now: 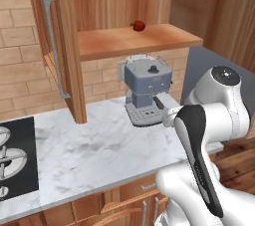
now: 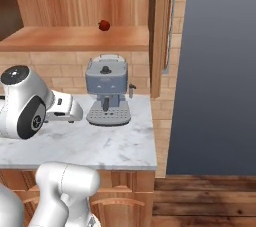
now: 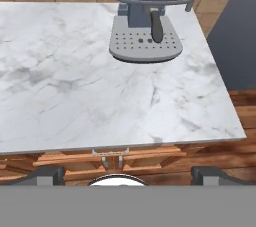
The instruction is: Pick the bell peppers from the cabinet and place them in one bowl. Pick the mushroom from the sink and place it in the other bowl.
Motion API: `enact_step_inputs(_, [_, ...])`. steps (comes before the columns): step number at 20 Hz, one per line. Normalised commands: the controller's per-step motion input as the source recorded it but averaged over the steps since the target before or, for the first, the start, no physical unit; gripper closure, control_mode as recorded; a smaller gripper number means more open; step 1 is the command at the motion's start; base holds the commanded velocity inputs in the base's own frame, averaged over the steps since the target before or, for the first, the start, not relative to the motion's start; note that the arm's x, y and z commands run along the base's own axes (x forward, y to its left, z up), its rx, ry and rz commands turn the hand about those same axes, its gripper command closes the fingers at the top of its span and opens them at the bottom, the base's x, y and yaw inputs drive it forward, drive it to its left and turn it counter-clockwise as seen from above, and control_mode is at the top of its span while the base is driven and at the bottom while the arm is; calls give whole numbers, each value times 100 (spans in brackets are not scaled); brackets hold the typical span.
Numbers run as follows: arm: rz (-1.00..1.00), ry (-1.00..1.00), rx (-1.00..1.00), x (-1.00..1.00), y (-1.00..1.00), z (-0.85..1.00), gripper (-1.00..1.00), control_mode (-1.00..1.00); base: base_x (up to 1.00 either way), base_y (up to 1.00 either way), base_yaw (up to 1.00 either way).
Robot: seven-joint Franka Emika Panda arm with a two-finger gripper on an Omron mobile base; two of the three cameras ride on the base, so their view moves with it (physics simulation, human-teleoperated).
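Note:
One small red bell pepper [image 1: 138, 25] [image 2: 104, 25] lies near the back of the plank shelf of the open wooden cabinet [image 1: 124, 42] [image 2: 70, 38]. A second pepper is not in sight. The bowls, the sink and the mushroom are out of view. In the hand view my gripper [image 3: 127, 175] is open, its dark fingertips [image 3: 46, 174] wide apart with nothing between them. It looks down at the marble counter [image 3: 75, 86] from its front edge, well below the shelf and the pepper.
A grey-blue coffee machine [image 1: 147, 88] [image 2: 106, 88] [image 3: 150, 16] stands on the counter under the shelf. The cabinet door [image 1: 67, 46] with its grey bar handle [image 1: 51, 46] hangs open at the left. A black panel with grey metal curves [image 1: 17, 158] sits at the counter's left end. A dark grey wall [image 2: 215, 71] bounds the right.

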Motion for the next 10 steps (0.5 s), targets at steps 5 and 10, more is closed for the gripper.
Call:
enact_step_inputs(5, [0,0,0,0,0,0,-100,100,54,0,1])
enact_step_inputs(10, [0,0,0,0,0,0,-100,100,88,0,2])
